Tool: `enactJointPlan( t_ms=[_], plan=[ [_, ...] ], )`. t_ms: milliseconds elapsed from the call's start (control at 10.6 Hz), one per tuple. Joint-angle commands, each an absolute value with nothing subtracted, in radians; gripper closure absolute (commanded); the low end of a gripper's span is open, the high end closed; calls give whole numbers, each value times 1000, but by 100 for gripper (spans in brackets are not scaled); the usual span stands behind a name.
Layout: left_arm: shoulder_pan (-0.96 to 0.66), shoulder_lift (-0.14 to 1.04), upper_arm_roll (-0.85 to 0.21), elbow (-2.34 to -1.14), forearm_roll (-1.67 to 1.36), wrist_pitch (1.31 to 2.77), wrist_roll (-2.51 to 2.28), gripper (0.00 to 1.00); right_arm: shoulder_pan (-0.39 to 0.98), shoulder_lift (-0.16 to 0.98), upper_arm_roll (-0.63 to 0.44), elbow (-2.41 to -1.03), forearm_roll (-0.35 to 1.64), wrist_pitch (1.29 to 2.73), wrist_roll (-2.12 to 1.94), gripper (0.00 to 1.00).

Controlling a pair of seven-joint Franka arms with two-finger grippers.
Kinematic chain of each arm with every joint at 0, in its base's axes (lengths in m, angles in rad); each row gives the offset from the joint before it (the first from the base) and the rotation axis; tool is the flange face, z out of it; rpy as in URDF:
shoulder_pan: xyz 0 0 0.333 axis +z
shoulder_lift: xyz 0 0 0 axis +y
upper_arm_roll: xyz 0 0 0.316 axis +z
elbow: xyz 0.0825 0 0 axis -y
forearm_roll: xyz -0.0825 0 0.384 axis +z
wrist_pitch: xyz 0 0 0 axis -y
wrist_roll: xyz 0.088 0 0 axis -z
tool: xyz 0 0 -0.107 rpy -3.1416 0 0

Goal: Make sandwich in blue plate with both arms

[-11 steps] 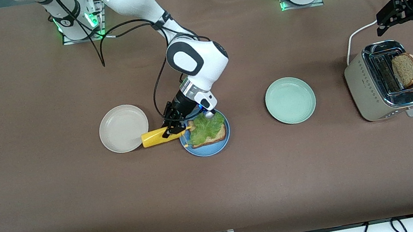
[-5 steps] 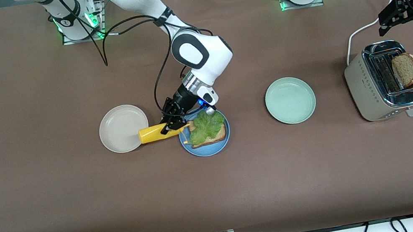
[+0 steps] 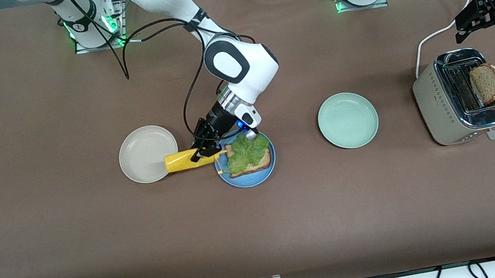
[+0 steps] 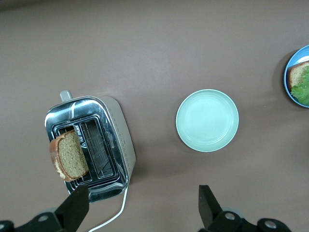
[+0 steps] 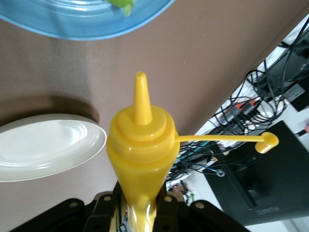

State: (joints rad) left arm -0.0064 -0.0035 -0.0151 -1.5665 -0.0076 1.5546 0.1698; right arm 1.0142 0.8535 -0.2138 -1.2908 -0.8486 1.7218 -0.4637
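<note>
The blue plate (image 3: 250,181) holds one brown bread slice (image 3: 254,165) with a green lettuce leaf (image 3: 245,151) on top. My right gripper (image 3: 205,148) is shut on a yellow squeeze bottle (image 3: 186,160), held on its side over the gap between the beige plate and the blue plate. The bottle's nozzle points at the blue plate's rim. In the right wrist view the bottle (image 5: 140,145) has its cap flipped open on a tether, and its body is pinched in my right gripper (image 5: 140,212). A second bread slice (image 3: 487,83) stands in the toaster (image 3: 447,119). My left gripper (image 3: 475,20) hangs open high above the table by the toaster.
A beige plate (image 3: 146,152) lies toward the right arm's end. A pale green plate (image 3: 347,120) sits between the blue plate and the toaster. The white cord (image 3: 442,30) runs from the toaster to a plug. Cables lie along the table's front edge.
My right gripper raised the bottle slightly. My left gripper drifted a little toward the left arm's end of the table.
</note>
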Motion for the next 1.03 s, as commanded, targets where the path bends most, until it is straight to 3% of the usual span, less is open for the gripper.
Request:
enactJointPlan(
  t_ms=[0,658,941],
  plan=[
    [-6,-20,-15,-1582,8,1568,164,0,956,773,-258,-1273,-639,1730,-474,73],
    [-6,-20,-15,-1582,6,1568,163,0,668,631,-264,-1282,-177,1787,-612,78],
    [-8,-20,-15,-1582,5,1568,141,0,539,618,-264,-1284,59,1787,-808,78]
  ],
)
